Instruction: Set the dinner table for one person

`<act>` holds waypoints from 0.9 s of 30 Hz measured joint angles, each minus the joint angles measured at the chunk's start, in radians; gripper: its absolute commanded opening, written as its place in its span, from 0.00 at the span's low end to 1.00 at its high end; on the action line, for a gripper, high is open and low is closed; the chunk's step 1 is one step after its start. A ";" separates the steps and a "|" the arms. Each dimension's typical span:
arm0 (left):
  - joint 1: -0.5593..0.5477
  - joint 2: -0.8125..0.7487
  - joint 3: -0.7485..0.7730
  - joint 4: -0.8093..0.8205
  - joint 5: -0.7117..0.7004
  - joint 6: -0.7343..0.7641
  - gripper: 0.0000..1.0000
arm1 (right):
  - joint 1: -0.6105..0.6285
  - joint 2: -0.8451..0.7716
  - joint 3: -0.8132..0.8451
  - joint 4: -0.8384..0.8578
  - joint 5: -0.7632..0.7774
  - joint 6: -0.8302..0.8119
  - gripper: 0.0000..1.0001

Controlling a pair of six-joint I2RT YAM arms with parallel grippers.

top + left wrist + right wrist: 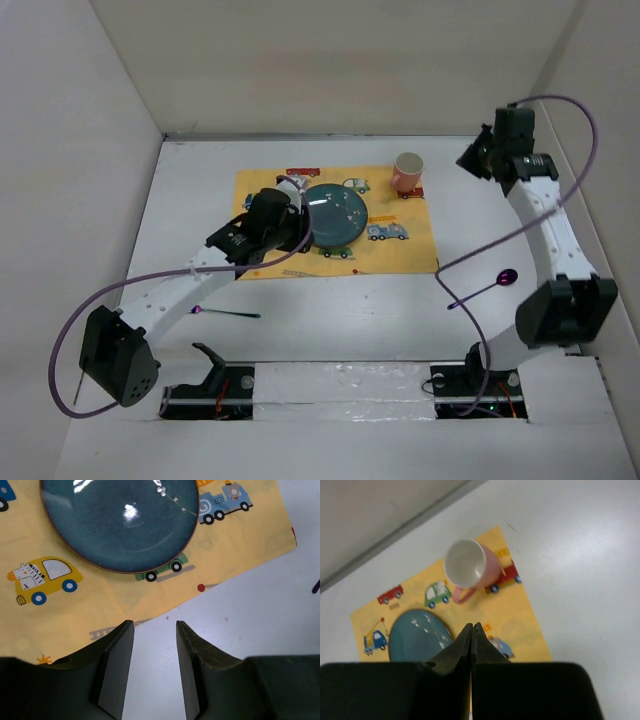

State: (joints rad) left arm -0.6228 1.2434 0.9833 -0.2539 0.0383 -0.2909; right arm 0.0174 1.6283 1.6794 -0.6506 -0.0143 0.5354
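The white dinner table (pixel 360 300) carries a yellow car-print placemat (pixel 405 250) in its middle. A dark blue plate (pixel 335 215) lies on the placemat, and a pink cup (pixel 407 172) stands at its far right corner. My left gripper (pixel 292 200) hovers at the plate's left side. In the left wrist view it (pixel 153 625) is open and empty over the placemat's (pixel 100 610) near edge, with the plate (pixel 120 520) ahead. My right gripper (pixel 478 155) is right of the cup. In the right wrist view it (pixel 471 626) is shut and empty, above the cup (pixel 467 565) and plate (pixel 417 635).
A thin utensil with a purple end (pixel 228 313) lies on the table near the left arm. A purple spoon (pixel 495 283) lies at the right, by the right arm. Purple cables loop off both arms. White walls edge the table.
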 measured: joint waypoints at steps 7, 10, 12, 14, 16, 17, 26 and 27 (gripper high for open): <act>-0.055 -0.072 -0.047 0.010 -0.012 -0.008 0.36 | -0.106 -0.418 -0.674 -0.028 0.050 0.150 0.34; -0.066 -0.150 -0.092 0.003 -0.011 -0.021 0.36 | -0.205 -0.456 -0.831 -0.116 0.092 0.201 0.44; -0.076 -0.209 -0.125 0.002 -0.010 -0.028 0.36 | -0.232 -0.464 -0.851 -0.154 0.120 0.215 0.55; -0.082 -0.258 -0.156 0.000 -0.008 -0.033 0.37 | -0.266 -0.465 -0.856 -0.150 0.129 0.209 0.56; -0.090 -0.295 -0.182 -0.004 -0.005 -0.040 0.37 | -0.328 -0.449 -0.872 -0.121 0.127 0.192 0.53; -0.090 -0.308 -0.193 -0.006 -0.004 -0.043 0.37 | -0.358 -0.427 -0.875 -0.114 0.118 0.182 0.50; -0.092 -0.351 -0.230 -0.023 -0.002 -0.059 0.37 | -0.410 -0.259 -0.874 -0.086 0.104 0.123 0.44; -0.092 -0.351 -0.230 -0.023 -0.002 -0.059 0.37 | -0.412 -0.256 -0.874 -0.082 0.104 0.122 0.44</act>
State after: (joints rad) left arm -0.7143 0.8925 0.7536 -0.2768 0.0364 -0.3500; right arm -0.3943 1.3727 0.8055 -0.7330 0.0898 0.6571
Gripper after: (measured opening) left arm 0.368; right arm 0.445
